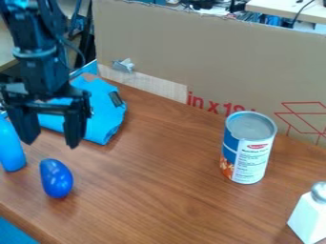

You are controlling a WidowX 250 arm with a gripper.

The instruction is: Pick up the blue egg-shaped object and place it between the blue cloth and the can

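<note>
A brown wooden table spread across the frame, with a cardboard sheet upright along its upper edge. The black arm hung nearly straight down at the upper left. Its gripper was wide open and empty, both fingers pointing down, above a blue egg-shaped object at the lower left. A blue cloth lay folded behind the gripper. A can stood right of center, a white shaker at the lower right, and a blue bottle at the left edge.
</note>
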